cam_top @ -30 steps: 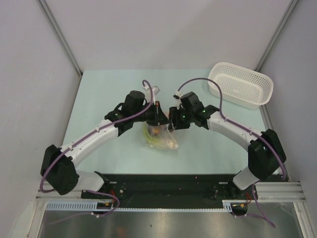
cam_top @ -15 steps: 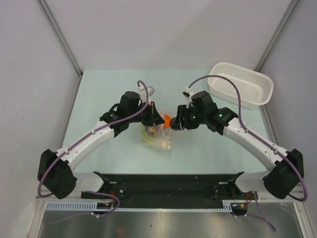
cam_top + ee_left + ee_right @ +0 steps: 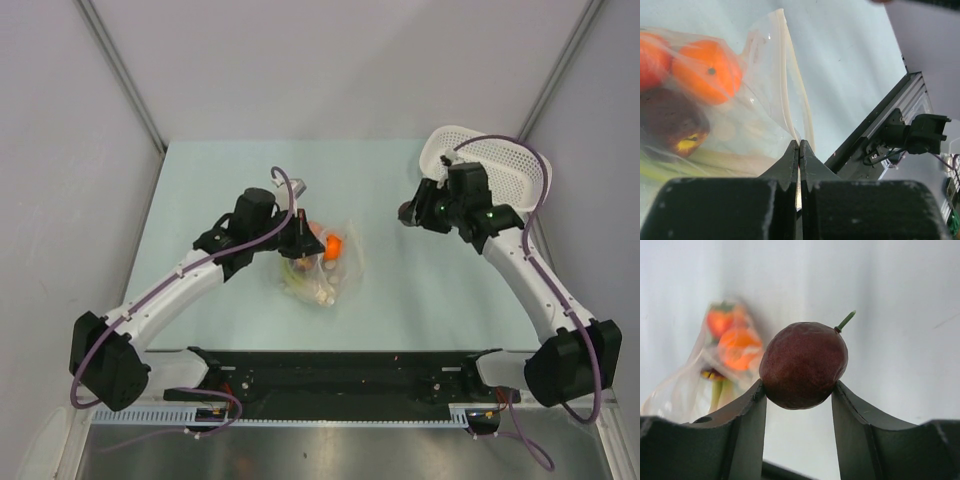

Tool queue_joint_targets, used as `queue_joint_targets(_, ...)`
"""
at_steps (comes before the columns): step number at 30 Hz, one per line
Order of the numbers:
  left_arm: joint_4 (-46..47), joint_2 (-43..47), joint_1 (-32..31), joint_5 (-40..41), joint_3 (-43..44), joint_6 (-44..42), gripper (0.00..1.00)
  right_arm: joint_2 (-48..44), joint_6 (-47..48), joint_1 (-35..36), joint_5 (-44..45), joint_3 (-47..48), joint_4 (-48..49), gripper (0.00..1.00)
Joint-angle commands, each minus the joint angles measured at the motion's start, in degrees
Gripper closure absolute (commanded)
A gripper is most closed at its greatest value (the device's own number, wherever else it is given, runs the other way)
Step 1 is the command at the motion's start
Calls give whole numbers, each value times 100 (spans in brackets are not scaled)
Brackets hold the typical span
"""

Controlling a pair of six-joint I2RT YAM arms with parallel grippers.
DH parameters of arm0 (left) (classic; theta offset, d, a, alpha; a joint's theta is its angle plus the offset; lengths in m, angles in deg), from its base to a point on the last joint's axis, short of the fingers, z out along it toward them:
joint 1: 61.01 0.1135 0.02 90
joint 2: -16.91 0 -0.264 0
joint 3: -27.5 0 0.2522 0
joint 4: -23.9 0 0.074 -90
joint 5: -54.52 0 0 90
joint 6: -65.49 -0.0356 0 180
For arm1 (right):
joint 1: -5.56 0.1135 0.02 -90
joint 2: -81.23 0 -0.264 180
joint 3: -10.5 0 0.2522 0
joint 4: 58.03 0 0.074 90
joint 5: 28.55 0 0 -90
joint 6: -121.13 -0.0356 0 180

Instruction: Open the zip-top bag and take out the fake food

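Observation:
The clear zip-top bag [image 3: 325,265] lies mid-table with its mouth open. It holds an orange ball [image 3: 333,246], a red tomato [image 3: 314,229], green stalks [image 3: 296,278] and a pale beige piece [image 3: 322,293]. In the left wrist view the bag [image 3: 760,90] shows the orange ball [image 3: 707,70], a dark purple-brown lump [image 3: 670,122] and the white zip strip [image 3: 790,85]. My left gripper [image 3: 799,145] is shut on the bag's edge. My right gripper [image 3: 799,387] is shut on a dark purple-brown lump [image 3: 804,365], held above the table beside the basket; it also shows from above [image 3: 407,212].
A white perforated basket [image 3: 510,160] stands at the back right, partly behind my right arm. A black rail [image 3: 340,375] runs along the near table edge. Bare table [image 3: 420,290] lies between the bag and the right arm.
My right gripper has pulled away from the bag to the right, toward the basket, carrying the dark lump. The bag's mouth has spread open, and the left gripper shifted slightly left.

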Motion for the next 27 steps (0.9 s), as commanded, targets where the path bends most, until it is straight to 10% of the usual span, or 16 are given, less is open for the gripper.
queue_joint_targets(1, -96, 188, 56, -28, -32, -431, 100, 441, 181, -647, 432, 370, 808, 85)
queue_joint_targets(15, -378, -489, 627, -1003, 557, -1689, 100, 2602, -337, -1886, 1524, 932, 3322, 87)
queue_joint_targets(27, -668, -384, 996, -881, 540, -2138, 100, 5555, -197, -2099, 1137, 4006, 2120, 81)
